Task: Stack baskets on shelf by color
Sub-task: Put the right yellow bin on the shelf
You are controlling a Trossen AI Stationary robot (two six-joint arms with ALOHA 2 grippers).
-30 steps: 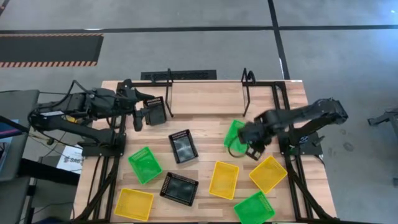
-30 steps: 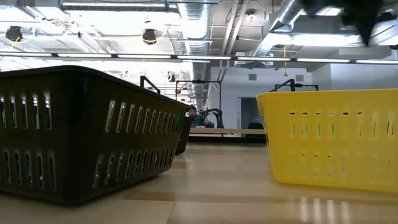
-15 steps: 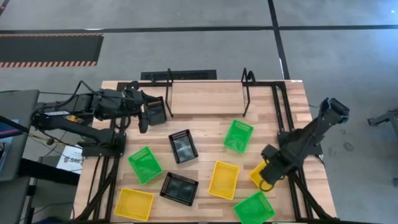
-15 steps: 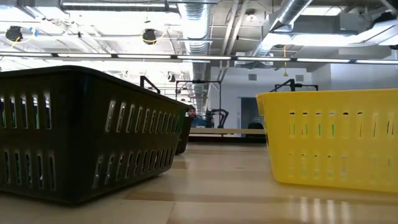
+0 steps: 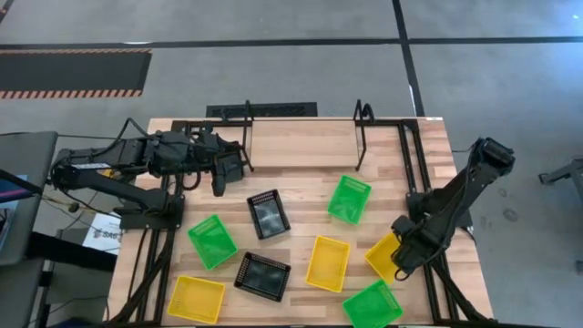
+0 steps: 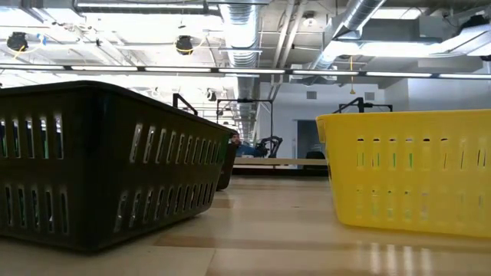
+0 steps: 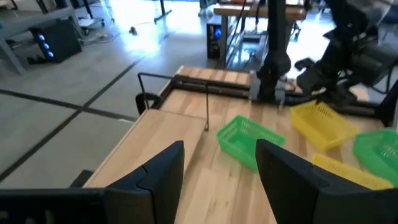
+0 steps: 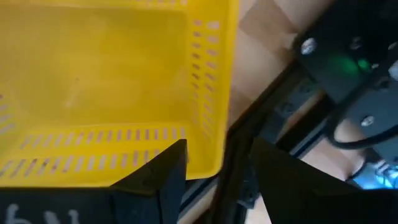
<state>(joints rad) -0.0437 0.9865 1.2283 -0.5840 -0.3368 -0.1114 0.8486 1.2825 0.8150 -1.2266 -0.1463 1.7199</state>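
A: Since a second ago the right gripper has left the green basket and swung down to the yellow basket at four o'clock.

B: From above, nine baskets lie loose; the shelf at twelve holds none.

A: The left gripper hangs near the shelf, fingers apart, empty.

B: Only the right wrist view shows open fingers straddling the yellow rim.

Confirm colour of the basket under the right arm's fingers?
Yellow basket, with slotted sides; the right wrist view shows it best, just past the right gripper.
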